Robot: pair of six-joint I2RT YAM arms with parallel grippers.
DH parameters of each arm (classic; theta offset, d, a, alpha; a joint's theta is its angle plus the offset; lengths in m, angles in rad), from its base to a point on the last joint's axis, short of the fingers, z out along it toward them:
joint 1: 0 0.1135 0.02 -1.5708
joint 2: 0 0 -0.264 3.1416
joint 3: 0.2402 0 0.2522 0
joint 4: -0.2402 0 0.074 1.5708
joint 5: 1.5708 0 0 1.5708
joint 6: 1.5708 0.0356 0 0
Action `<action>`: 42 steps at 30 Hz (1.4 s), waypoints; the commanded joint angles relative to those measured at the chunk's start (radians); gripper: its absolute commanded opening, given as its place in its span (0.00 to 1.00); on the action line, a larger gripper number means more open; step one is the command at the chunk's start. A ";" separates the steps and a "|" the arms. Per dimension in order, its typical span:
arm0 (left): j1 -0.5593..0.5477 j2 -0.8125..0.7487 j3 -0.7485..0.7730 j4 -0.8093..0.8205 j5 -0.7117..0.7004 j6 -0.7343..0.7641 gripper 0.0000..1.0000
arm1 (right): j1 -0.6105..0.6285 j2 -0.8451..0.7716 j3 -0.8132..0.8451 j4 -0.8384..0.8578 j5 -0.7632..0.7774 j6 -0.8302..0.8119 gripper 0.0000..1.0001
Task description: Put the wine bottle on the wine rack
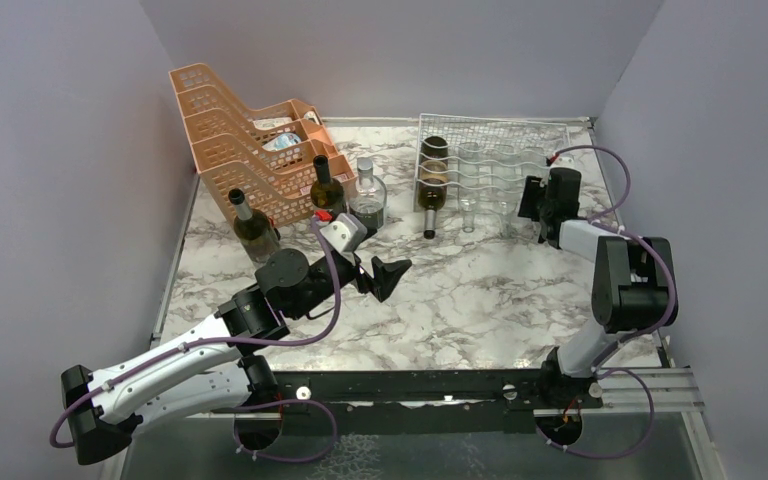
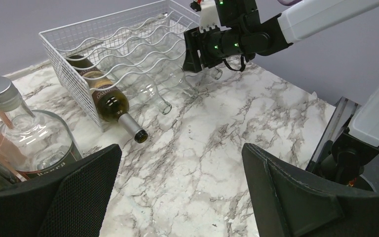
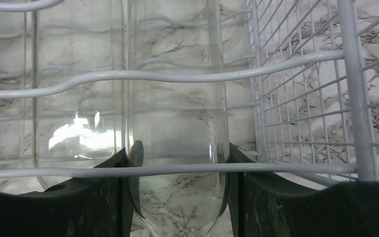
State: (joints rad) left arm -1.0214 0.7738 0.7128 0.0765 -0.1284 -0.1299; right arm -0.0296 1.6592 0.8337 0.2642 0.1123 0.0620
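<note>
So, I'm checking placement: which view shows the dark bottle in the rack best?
Left wrist: the dark bottle lies large, neck poking out of the wine rack. Top external shows it small; right wrist misses it.

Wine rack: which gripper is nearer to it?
Right. The right gripper is at the right end of the wine rack, closed on a clear bottle lying in it; the left gripper hovers open over the table, short of the rack's front.
</note>
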 commanded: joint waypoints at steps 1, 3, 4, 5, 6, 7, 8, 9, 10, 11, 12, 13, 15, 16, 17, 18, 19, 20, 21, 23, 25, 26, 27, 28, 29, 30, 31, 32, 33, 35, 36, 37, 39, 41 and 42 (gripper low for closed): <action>-0.003 0.002 0.031 0.005 -0.023 0.023 0.98 | -0.021 0.034 0.061 0.159 -0.025 -0.017 0.05; -0.002 0.007 0.030 0.007 -0.026 0.027 0.98 | -0.025 0.051 0.073 0.149 -0.022 -0.020 0.10; -0.002 0.010 0.030 0.009 -0.025 0.028 0.98 | -0.026 0.061 0.080 0.143 -0.020 -0.022 0.14; -0.002 0.012 0.030 0.009 -0.023 0.029 0.98 | -0.027 0.067 0.082 0.141 -0.020 -0.026 0.19; -0.002 0.016 0.030 0.010 -0.022 0.028 0.98 | -0.029 0.070 0.082 0.140 -0.017 -0.030 0.24; -0.003 0.018 0.030 0.011 -0.019 0.029 0.98 | -0.030 0.072 0.082 0.141 -0.017 -0.036 0.28; -0.003 0.019 0.030 0.011 -0.018 0.027 0.98 | -0.032 0.074 0.080 0.144 -0.018 -0.041 0.32; -0.002 0.021 0.028 0.012 -0.016 0.026 0.98 | -0.033 0.072 0.077 0.149 -0.017 -0.045 0.37; -0.002 0.022 0.027 0.014 -0.015 0.026 0.98 | -0.035 0.071 0.071 0.154 -0.018 -0.050 0.41; -0.002 0.023 0.026 0.014 -0.014 0.025 0.98 | -0.036 0.072 0.066 0.158 -0.023 -0.055 0.45; -0.001 0.022 0.025 0.015 -0.013 0.024 0.98 | -0.038 0.072 0.063 0.160 -0.030 -0.060 0.49; -0.002 0.024 0.025 0.015 -0.012 0.024 0.98 | -0.040 0.072 0.060 0.161 -0.035 -0.064 0.53; -0.003 0.024 0.028 0.016 -0.012 0.024 0.98 | -0.042 0.070 0.053 0.165 -0.039 -0.065 0.60; -0.003 0.023 0.027 0.015 -0.013 0.024 0.98 | -0.043 0.068 0.050 0.166 -0.041 -0.065 0.63; -0.002 0.023 0.027 0.014 -0.013 0.024 0.98 | -0.044 0.067 0.049 0.165 -0.044 -0.064 0.66; -0.002 0.023 0.027 0.013 -0.012 0.023 0.98 | -0.044 0.066 0.048 0.165 -0.047 -0.063 0.68; -0.003 0.023 0.027 0.011 -0.011 0.021 0.98 | -0.044 0.064 0.046 0.164 -0.049 -0.062 0.71; -0.002 0.021 0.028 0.010 -0.011 0.020 0.98 | -0.044 0.061 0.044 0.162 -0.048 -0.060 0.75; -0.003 0.020 0.027 0.009 -0.011 0.018 0.98 | -0.044 0.057 0.043 0.162 -0.047 -0.057 0.77; -0.003 0.016 0.027 0.008 -0.011 0.016 0.98 | -0.046 0.051 0.038 0.162 -0.046 -0.055 0.79; -0.002 0.011 0.027 0.005 -0.010 0.015 0.98 | -0.046 0.042 0.035 0.158 -0.035 -0.051 0.79; -0.003 0.009 0.027 0.003 -0.010 0.014 0.98 | -0.046 0.036 0.032 0.156 -0.031 -0.049 0.79; -0.003 0.007 0.027 0.003 -0.010 0.015 0.98 | -0.046 0.027 0.029 0.152 -0.026 -0.046 0.79; -0.002 0.007 0.028 0.000 -0.009 0.016 0.98 | -0.046 0.014 0.028 0.142 -0.019 -0.038 0.79; -0.003 0.006 0.029 -0.001 -0.008 0.016 0.98 | -0.046 0.000 0.028 0.129 -0.009 -0.030 0.79; -0.003 0.004 0.030 -0.002 -0.009 0.018 0.98 | -0.046 -0.016 0.026 0.113 -0.001 -0.021 0.79; -0.003 0.003 0.030 -0.003 -0.008 0.018 0.98 | -0.046 -0.033 0.026 0.092 0.008 -0.013 0.79; -0.003 0.001 0.030 -0.004 -0.009 0.019 0.98 | -0.046 -0.053 0.027 0.067 0.017 -0.001 0.79; -0.002 0.000 0.029 -0.004 -0.008 0.019 0.98 | -0.046 -0.073 0.027 0.041 0.029 0.011 0.79; -0.002 -0.002 0.028 -0.003 -0.008 0.019 0.98 | -0.045 -0.120 0.033 -0.032 0.046 0.040 0.80; -0.002 -0.005 0.027 -0.003 -0.009 0.018 0.98 | -0.046 -0.141 0.034 -0.058 0.048 0.051 0.80; -0.002 -0.007 0.026 -0.003 -0.011 0.018 0.98 | -0.046 -0.161 0.031 -0.090 0.055 0.065 0.80; -0.003 -0.012 0.025 -0.004 -0.015 0.018 0.98 | -0.046 -0.207 0.026 -0.152 0.071 0.096 0.80; -0.003 -0.017 0.025 -0.006 -0.027 0.018 0.98 | -0.046 -0.255 0.019 -0.214 0.081 0.130 0.80; -0.002 -0.021 0.025 -0.007 -0.033 0.017 0.98 | -0.046 -0.275 0.022 -0.250 0.086 0.155 0.79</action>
State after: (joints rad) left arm -1.0214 0.7788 0.7128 0.0654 -0.1326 -0.1139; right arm -0.0677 1.4666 0.8604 0.1570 0.1429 0.1177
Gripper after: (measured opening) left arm 0.984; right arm 0.798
